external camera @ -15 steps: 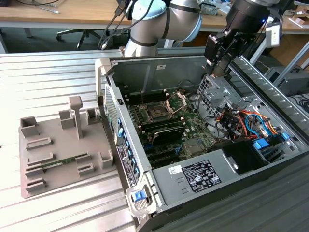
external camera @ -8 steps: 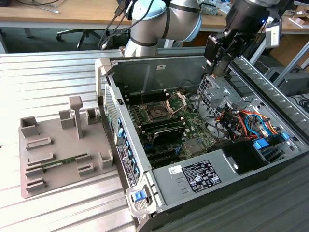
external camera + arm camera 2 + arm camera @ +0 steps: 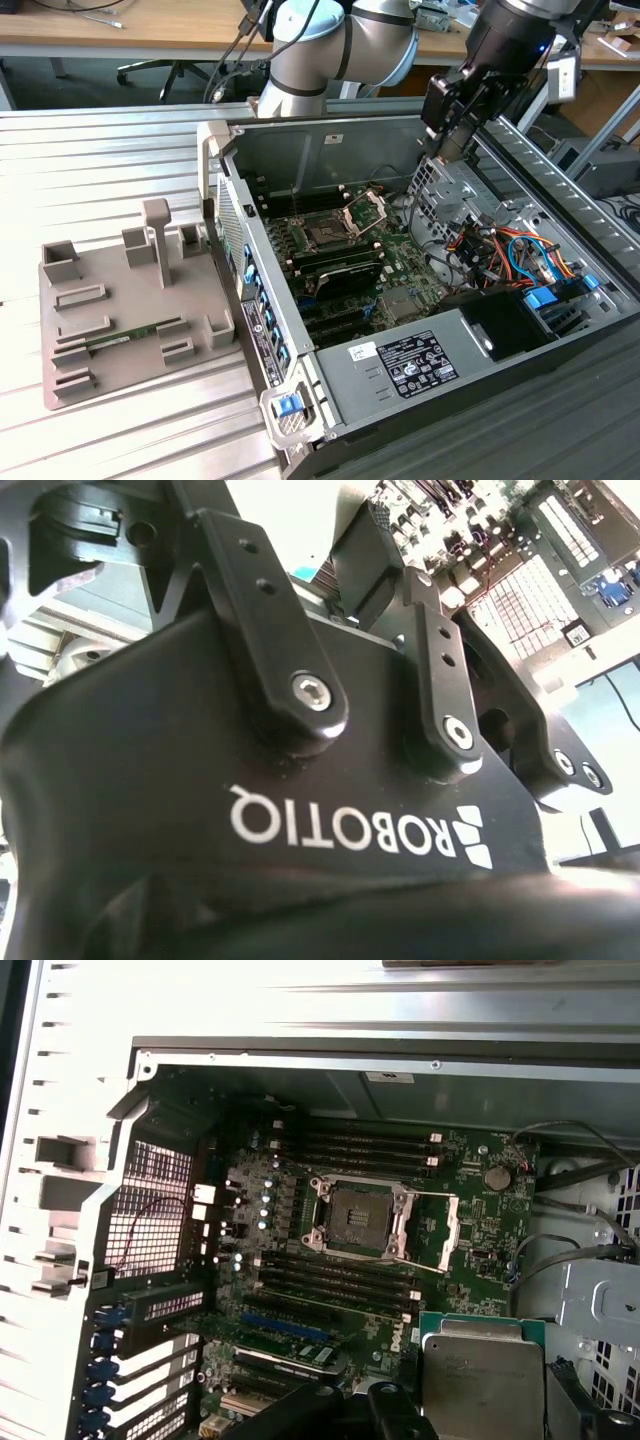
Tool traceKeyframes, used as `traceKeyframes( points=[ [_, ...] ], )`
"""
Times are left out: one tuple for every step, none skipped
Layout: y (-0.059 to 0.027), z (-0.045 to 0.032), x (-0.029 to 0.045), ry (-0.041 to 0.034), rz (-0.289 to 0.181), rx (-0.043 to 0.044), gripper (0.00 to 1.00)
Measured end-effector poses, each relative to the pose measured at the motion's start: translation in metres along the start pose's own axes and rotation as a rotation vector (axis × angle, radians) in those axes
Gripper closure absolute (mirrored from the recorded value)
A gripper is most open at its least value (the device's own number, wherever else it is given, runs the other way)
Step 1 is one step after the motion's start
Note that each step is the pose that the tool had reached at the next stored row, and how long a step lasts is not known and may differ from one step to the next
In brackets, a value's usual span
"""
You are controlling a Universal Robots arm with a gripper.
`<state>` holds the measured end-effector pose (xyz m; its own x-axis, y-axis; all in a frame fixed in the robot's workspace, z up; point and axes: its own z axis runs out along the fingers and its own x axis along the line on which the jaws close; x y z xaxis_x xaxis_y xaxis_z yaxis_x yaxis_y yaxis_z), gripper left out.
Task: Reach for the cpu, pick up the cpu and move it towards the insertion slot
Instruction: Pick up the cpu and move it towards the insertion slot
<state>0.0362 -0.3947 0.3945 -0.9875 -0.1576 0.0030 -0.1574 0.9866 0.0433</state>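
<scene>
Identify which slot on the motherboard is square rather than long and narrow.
The insertion slot, with its silver hinged frame swung open beside it; the memory slots flanking it are long black strips.

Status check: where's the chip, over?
The gripper hangs above the case. The chip near it, off the socket; grip unclear. Socket frame open, nothing over it.

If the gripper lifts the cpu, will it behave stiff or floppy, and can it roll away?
The cpu looks like a flat square plate with a metal top, so it is probably stiff. Flat with straight edges, it should not roll. The smooth, shiny lid may be somewhat slippery, and so thin a chip offers little edge to grip.
</scene>
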Motion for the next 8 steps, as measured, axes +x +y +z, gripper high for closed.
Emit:
traceKeyframes(
  points=[
    [0.0,0.0002,0.0,0.0,0.0,0.0,0.45],
    [0.0,0.0005,0.0,0.0,0.0,0.0,0.45],
    [0.0,0.0007,0.0,0.0,0.0,-0.0001,0.45],
    [0.0,0.0008,0.0,0.0,0.0,-0.0001,0.45],
    [0.0,0.0011,0.0,0.0,0.0,-0.0001,0.45],
    [0.0,0.0012,0.0,0.0,0.0,-0.0001,0.45],
    [-0.0001,0.0016,0.0,0.0,0.0,-0.0001,0.45],
    [-0.0001,0.0019,0.0,0.0,0.0,0.0,0.45]
  ],
)
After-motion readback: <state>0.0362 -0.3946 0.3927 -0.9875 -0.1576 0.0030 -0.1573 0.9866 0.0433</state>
